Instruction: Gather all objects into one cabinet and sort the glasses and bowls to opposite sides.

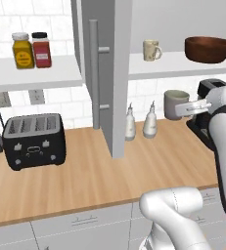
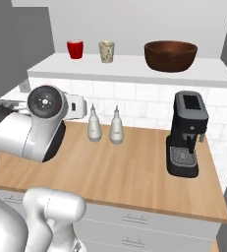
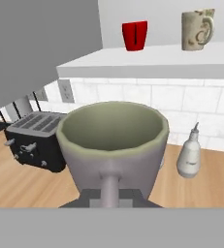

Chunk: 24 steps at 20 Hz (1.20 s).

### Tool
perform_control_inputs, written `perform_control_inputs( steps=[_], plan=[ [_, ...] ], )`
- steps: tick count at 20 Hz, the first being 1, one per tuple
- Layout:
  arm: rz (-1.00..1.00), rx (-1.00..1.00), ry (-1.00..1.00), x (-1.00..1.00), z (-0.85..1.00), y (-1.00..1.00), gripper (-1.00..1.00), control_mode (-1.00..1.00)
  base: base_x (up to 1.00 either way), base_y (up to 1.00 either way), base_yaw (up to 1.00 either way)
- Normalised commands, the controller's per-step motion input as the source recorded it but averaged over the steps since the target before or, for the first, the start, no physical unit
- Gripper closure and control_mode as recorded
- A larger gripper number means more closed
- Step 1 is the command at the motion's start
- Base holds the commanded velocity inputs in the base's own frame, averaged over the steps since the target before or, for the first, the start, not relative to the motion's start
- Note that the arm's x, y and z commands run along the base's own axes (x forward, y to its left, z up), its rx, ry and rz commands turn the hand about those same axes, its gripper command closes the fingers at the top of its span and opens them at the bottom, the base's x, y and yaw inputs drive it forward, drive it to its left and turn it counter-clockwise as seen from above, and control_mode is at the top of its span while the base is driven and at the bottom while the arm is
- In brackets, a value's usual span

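Observation:
My gripper [image 1: 186, 108] is shut on the handle of a dull grey mug [image 1: 174, 104], holding it upright in the air below the cabinet's white shelf [image 1: 178, 67]. In the hand view the grey mug [image 3: 114, 145] looms close, its handle running down into the gripper [image 3: 111, 194]. On the shelf stand a red tumbler [image 2: 75, 49] at the left, a cream mug [image 2: 106, 51] beside it and a wide dark brown bowl [image 2: 170, 55] at the right. The tall grey door [image 1: 107, 73] stands open.
Two white bottles [image 1: 130, 124] [image 1: 150, 122] stand on the wooden counter [image 1: 85, 176] under the shelf. A black toaster [image 1: 33, 140] sits at the left and a coffee machine [image 2: 187, 133] at the right. Yellow and red spice jars [image 1: 21, 50] [image 1: 41, 49] are on the tiled shelf.

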Motion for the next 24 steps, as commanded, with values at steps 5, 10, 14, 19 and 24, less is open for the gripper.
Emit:
perform_control_inputs(
  steps=[5, 10, 14, 19, 24],
  plan=[
    [0.00, 0.02, -0.18, 0.10, 0.43, 0.00, 1.00, -1.00, 0.00, 0.00, 0.00],
    [0.03, 0.06, -0.10, 0.41, 0.82, 0.00, 1.00, -1.00, 0.00, 0.00, 0.00],
    [0.02, 0.00, 0.04, 0.77, 0.67, 0.14, 1.00, -1.00, 0.00, 0.00, 0.00],
    [0.03, 0.00, 0.16, 0.84, 0.47, 0.07, 1.00, -1.00, 0.00, 0.00, 0.00],
    [0.05, 0.00, 0.16, 0.56, -0.09, 0.45, 1.00, -1.00, 0.00, 0.00, 0.00]
  ],
)
